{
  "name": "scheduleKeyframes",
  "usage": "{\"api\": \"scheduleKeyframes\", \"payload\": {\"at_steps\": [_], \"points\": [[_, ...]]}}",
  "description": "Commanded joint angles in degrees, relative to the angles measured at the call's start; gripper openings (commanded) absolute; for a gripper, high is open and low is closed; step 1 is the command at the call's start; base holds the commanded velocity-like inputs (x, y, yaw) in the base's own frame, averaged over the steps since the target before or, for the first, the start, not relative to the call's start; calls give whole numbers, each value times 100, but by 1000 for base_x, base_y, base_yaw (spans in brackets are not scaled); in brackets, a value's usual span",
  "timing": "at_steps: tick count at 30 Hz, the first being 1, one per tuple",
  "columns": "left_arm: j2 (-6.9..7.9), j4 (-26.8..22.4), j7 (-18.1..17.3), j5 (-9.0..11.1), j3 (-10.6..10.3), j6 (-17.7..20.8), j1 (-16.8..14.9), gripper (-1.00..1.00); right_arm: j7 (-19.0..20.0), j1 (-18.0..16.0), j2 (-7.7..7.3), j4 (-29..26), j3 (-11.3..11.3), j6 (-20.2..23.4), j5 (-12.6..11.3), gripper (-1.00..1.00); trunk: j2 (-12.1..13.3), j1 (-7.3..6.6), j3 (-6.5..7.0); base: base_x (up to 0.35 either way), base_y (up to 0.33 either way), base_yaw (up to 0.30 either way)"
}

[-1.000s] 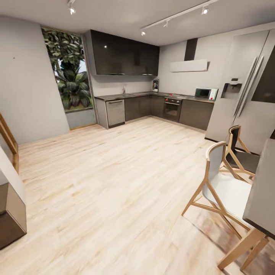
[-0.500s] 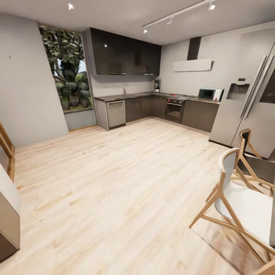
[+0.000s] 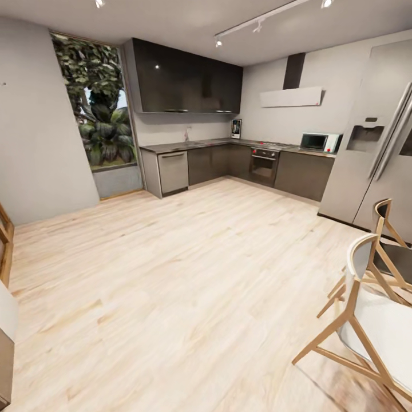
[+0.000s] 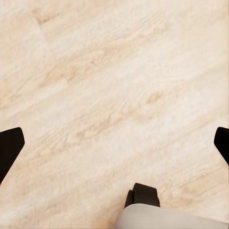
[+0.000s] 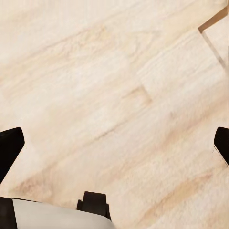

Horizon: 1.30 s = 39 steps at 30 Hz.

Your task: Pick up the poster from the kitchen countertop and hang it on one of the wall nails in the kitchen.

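- Head view: the poster (image 3: pixel 236 129) stands upright at the far end of the room, on the kitchen countertop (image 3: pixel 217 143), against the back wall near the inner corner of the L.
- Countertop runs above dark cabinets (image 3: pixel 209 163); an oven (image 3: pixel 264 166) sits under it, and a microwave (image 3: pixel 316 141) rests on its right stretch.
- Tall steel fridge (image 3: pixel 377 137) at right; window with foliage (image 3: pixel 97 109) at left.
- Light wood floor (image 3: pixel 171 274) lies between the robot and the kitchen; wooden chairs (image 3: pixel 377 309) are near, at lower right.
- Left wrist view: left gripper (image 4: pixel 114 143) spread wide, dark fingertips (image 4: pixel 9 148) at the picture's edges, nothing between them; floor planks beneath.
- Right wrist view: right gripper (image 5: pixel 114 143) likewise wide open and holding nothing, over floor planks.
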Motion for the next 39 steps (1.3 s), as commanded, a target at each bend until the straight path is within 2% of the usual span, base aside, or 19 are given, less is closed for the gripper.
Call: {"api": "scheduleKeyframes", "payload": {"at_steps": [1,39], "points": [[-1,-8,-2,0,4,-1,1,100,-47,-4,-5,4,34,-5,40,100,-2,4,-4,339,0,0],[-1,-8,-2,0,4,-1,1,100,-56,-4,-5,4,34,-5,49,100,-2,4,-4,339,0,0]]}}
